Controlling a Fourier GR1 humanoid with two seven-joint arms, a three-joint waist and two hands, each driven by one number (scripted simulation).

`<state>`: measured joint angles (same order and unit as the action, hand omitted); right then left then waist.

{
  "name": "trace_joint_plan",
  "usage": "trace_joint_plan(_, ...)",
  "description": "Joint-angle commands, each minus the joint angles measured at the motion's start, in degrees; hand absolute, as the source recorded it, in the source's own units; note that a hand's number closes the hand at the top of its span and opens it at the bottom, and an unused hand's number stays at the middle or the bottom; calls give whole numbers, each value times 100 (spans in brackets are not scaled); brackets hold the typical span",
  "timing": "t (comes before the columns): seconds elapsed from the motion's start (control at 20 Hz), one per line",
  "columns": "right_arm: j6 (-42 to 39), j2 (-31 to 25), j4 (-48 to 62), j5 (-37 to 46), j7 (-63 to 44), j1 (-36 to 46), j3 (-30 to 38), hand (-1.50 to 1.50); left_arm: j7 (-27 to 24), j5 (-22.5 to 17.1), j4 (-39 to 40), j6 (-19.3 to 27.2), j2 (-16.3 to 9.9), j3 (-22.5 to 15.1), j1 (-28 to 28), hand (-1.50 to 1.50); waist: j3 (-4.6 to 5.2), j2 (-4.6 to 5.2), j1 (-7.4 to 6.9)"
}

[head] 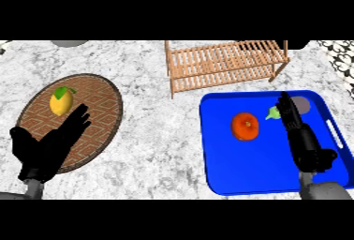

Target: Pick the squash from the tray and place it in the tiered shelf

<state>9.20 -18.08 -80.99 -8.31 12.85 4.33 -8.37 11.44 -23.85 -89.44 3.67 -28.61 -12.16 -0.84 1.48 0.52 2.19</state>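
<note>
Risk: the right hand (304,136) reaches over the blue tray (276,180) with fingers straight and pressed together, pinching nothing. The squash (274,113) sits mostly hidden behind those fingers near the tray's far edge, so a push could slide it toward the orange fruit (245,126) just beside it. Only a small green tip and part of the body show. The wooden shelf (224,63) stands beyond. The left hand (48,145) rests open, fingers spread, over the woven mat (97,93).

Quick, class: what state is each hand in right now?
Left hand: open, holding nothing, over the woven mat.
Right hand: open, fingers straight, above the blue tray.
</note>
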Motion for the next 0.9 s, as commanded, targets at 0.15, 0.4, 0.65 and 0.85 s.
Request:
trace_joint_plan(0.15, -1206, -1354, 275, -578, 473, 594, 1161, 150, 11, 276, 501, 517, 354, 78, 124, 0, -153, -42, -238)
trace_joint_plan(0.4, -1129, -2219, 1713, 40, -486, 839, 1314, 150, 249, 12, 968, 582, 550, 266, -137, 0, -151, 26, -328)
trace_joint_plan(0.65, -2655, -2367, 2964, -279, 972, 1333, 1492, -150, 71, 460, 1162, 827, 828, 74, -123, 0, -160, -4, -308)
trace_joint_plan(0.85, -3628, -2717, 2713, -198, 946, 1497, 1167, -150, -7, 318, 1254, 559, 739, 238, -10, 0, -149, -26, -270)
